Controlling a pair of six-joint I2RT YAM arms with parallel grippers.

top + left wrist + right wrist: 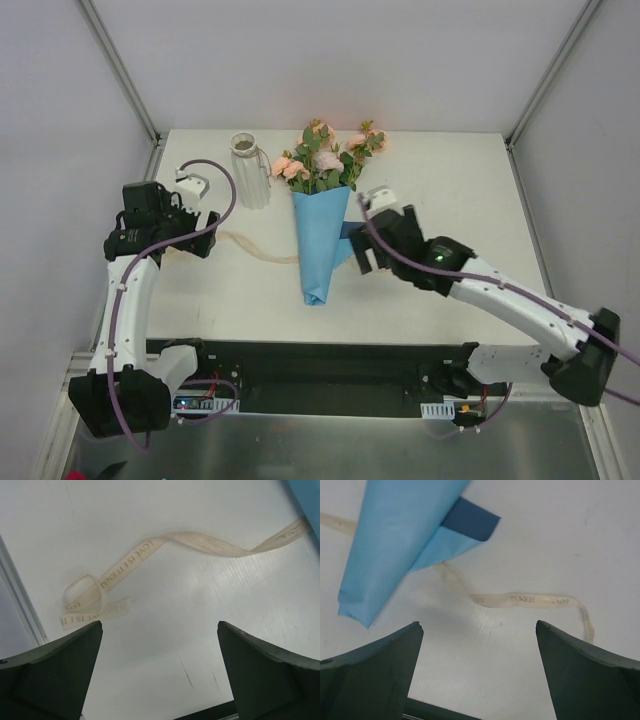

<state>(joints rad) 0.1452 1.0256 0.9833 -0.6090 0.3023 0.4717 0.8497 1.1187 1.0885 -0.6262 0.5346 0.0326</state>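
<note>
The blue-wrapped bouquet (pixel 320 235) is lying mid-table, looking light and crushable. The cream ribbon (pixel 200 542) is trailing from beneath it both ways, limp and thin, probably best pinched near an end. The left gripper (pixel 160 630) and right gripper (pixel 480 630) are hovering above it, fingers apart and empty.

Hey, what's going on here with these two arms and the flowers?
A bouquet of pink flowers in a blue paper cone lies on the white table, a cream printed ribbon running under it. The left gripper hovers open over the ribbon's looped end, the right gripper open just right of the bouquet. Neither holds anything.
</note>
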